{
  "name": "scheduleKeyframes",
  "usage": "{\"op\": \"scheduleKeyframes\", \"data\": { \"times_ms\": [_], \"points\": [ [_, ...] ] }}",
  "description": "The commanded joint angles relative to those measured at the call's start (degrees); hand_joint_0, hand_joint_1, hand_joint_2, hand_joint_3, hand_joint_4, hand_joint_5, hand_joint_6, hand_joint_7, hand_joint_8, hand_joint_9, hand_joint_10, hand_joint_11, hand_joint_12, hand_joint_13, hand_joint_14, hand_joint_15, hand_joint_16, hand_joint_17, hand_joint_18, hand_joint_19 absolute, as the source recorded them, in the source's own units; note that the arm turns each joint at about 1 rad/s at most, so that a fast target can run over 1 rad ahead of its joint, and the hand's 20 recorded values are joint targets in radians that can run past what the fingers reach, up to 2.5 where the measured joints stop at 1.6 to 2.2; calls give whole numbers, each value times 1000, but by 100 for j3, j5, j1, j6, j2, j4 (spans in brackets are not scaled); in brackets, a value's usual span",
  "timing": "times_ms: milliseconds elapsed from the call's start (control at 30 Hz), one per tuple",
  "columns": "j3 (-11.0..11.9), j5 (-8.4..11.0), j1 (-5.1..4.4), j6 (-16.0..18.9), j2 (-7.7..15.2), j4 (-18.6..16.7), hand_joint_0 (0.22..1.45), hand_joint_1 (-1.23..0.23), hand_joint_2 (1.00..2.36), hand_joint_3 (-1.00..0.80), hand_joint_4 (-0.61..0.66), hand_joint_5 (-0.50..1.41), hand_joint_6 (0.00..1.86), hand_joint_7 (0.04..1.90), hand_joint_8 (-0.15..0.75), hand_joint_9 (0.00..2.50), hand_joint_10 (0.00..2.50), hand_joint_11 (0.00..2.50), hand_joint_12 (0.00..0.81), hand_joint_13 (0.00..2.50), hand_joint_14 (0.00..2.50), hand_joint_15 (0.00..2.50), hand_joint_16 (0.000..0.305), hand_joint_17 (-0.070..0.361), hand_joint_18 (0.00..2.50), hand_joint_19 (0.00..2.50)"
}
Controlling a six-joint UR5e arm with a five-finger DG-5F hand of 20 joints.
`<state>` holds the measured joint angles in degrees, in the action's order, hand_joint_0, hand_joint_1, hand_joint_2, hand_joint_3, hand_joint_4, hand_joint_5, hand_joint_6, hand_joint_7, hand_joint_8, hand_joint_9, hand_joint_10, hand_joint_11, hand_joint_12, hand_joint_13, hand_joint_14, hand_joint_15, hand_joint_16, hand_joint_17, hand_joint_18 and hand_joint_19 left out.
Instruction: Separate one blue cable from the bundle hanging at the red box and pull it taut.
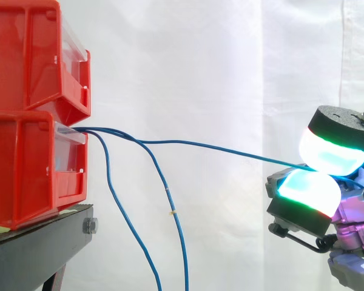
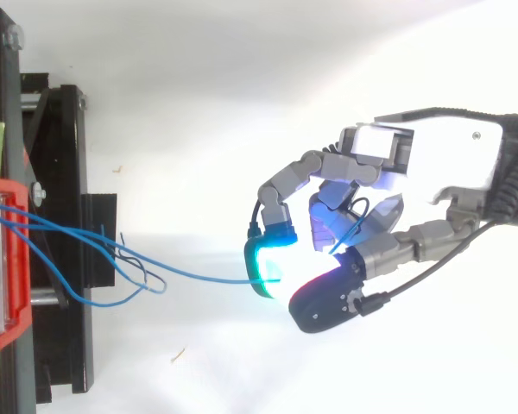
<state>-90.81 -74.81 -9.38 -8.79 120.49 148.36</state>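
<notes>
Several thin blue cables come out of the lower red bin (image 1: 30, 167) at its front lip. One blue cable (image 1: 218, 147) runs nearly straight from the bin to my hand (image 2: 371, 220), sagging only slightly. My hand is at the right, level with the lower bin, and pinches this cable between two glowing cyan-green fingertips (image 1: 312, 191). The other cables (image 1: 170, 212) hang down from the bin and leave the side view at the bottom. In the top view the pinched cable (image 2: 198, 276) stretches from the bin (image 2: 4, 259) to the pads.
A second red bin (image 1: 33, 57) is stacked on the lower one. Both rest on a black stand (image 1: 36, 248) at the left. Behind everything hangs a white curtain. The space between bins and hand holds only cables.
</notes>
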Motion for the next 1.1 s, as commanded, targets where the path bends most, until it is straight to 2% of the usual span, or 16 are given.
{"op": "scheduleKeyframes", "data": {
  "times_ms": [0,133,233,1067],
  "points": [
    [2,1,-2,0,0,0,759,-779,1019,-261,-19,-226,919,1210,299,978,1651,1578,387,1195,1429,1556,52,118,1061,868],
    [-6,-8,-2,9,0,0,741,-781,1015,-318,63,-229,913,1152,305,971,1639,1562,383,1209,1348,1609,53,119,1071,858],
    [-6,1,-2,0,0,0,720,-745,1013,-346,89,-228,909,1188,313,976,1624,1556,386,1217,1326,1602,53,119,1074,851],
    [2,1,-2,0,0,0,652,-589,1001,-497,177,-211,910,1179,331,986,1606,1562,393,1225,1310,1596,54,122,1072,853]
  ]
}}
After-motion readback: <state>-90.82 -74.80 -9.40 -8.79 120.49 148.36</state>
